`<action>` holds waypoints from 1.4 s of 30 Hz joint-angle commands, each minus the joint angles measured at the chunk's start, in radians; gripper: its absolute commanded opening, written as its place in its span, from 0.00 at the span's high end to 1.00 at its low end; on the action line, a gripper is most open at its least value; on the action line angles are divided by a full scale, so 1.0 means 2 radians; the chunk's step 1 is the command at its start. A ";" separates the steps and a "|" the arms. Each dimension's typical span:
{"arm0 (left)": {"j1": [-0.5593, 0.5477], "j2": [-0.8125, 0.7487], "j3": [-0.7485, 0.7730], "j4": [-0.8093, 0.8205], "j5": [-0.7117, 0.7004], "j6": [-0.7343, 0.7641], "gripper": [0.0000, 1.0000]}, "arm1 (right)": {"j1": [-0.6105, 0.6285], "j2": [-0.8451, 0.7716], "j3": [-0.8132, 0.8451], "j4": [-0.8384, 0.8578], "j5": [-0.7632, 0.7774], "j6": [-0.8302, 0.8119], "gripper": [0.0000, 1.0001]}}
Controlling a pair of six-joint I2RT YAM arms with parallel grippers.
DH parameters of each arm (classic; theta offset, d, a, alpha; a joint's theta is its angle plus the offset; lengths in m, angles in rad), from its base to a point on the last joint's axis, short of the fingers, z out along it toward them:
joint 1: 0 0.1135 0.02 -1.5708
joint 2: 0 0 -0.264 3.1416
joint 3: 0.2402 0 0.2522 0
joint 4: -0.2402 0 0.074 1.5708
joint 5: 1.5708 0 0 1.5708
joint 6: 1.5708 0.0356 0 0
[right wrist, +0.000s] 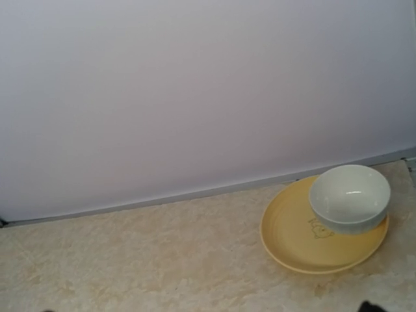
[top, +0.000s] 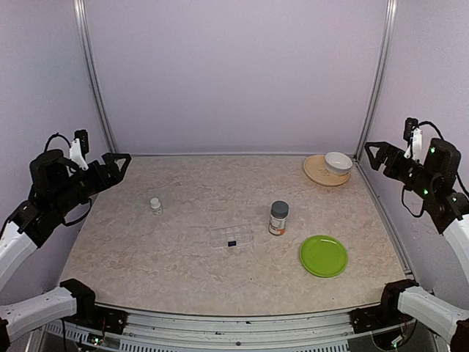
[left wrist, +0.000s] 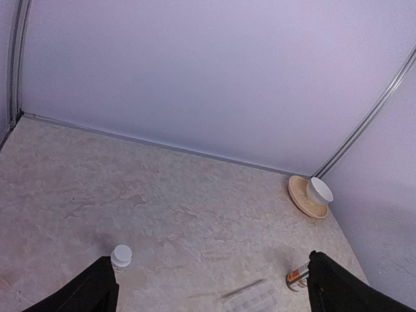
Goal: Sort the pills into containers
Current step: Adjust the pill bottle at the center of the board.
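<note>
The containers are the compartments of a small clear pill box [top: 231,236] lying flat near the table's middle; its far end shows in the left wrist view [left wrist: 255,298]. A small dark speck sits at its near edge. No loose pills show. A white pill bottle [top: 155,206] [left wrist: 121,257] stands left of the box. A grey-capped bottle with an orange label [top: 278,218] [left wrist: 297,278] stands right of it. My left gripper [top: 116,164] [left wrist: 211,289] hangs open and empty, high over the table's left edge. My right gripper [top: 372,155] hangs open and empty, high at the right edge.
A round green plate [top: 323,256] lies at the front right. In the back right corner a white bowl [top: 338,162] [right wrist: 349,197] [left wrist: 319,191] rests on a tan plate [top: 318,172] [right wrist: 292,240] [left wrist: 300,198]. Walls close off the back and both sides.
</note>
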 commanded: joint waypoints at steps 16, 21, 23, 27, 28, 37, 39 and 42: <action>-0.087 0.069 0.003 0.016 -0.009 0.034 0.01 | 0.048 0.078 -0.005 0.044 -0.087 -0.014 0.00; -0.130 0.092 -0.003 0.023 -0.048 0.035 0.01 | 0.101 0.111 -0.002 0.045 -0.057 -0.040 0.00; -0.145 0.102 -0.006 0.026 -0.061 0.035 0.01 | 0.124 0.128 0.001 0.043 -0.037 -0.052 0.00; -0.167 0.118 -0.015 0.036 -0.080 0.030 0.01 | 0.157 0.162 0.008 0.041 -0.007 -0.074 0.00; -0.170 0.121 -0.018 0.039 -0.082 0.028 0.01 | 0.164 0.170 0.011 0.040 0.000 -0.079 0.00; -0.194 0.149 -0.043 0.069 -0.102 0.010 0.01 | 0.205 0.229 0.021 0.054 0.031 -0.111 0.00; -0.198 0.156 -0.045 0.075 -0.106 0.012 0.01 | 0.220 0.241 0.025 0.055 0.045 -0.118 0.00; -0.200 0.162 -0.048 0.083 -0.108 0.003 0.01 | 0.235 0.261 0.029 0.061 0.059 -0.127 0.00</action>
